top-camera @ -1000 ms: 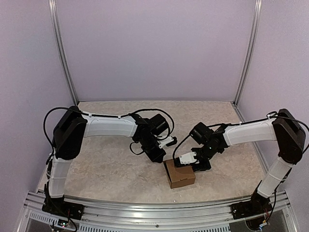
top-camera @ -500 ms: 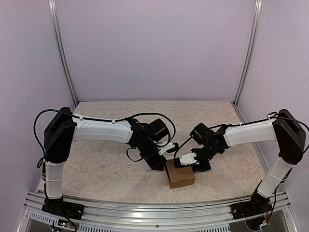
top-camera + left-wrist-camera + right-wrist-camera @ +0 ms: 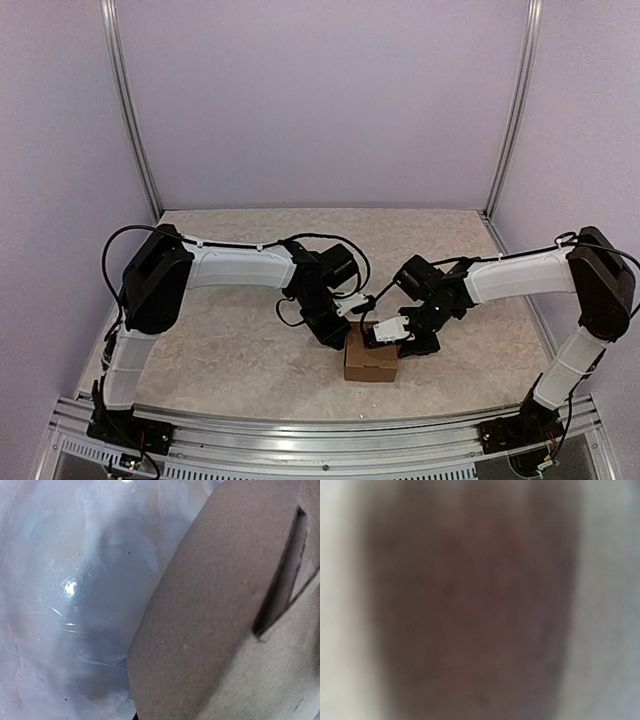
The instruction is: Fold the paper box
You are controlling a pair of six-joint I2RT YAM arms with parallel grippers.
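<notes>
**Both arms crowd the box, apparently to seat its last flap.**

The box (image 3: 370, 364) stands on the counter (image 3: 230, 350) close to the near edge, just right of centre. It looks squared up with a flat top, so I judge the fold almost done. At its far-left corner the left fingers (image 3: 338, 335) are clenched, probably to brace that wall; I cannot tell whether any cardboard is pinched. Their camera shows a slot (image 3: 280, 580) in the brown face. At the right side the right fingers (image 3: 390, 332) stand low beside the box, likely bracing that wall; their grip cannot be told.
</notes>
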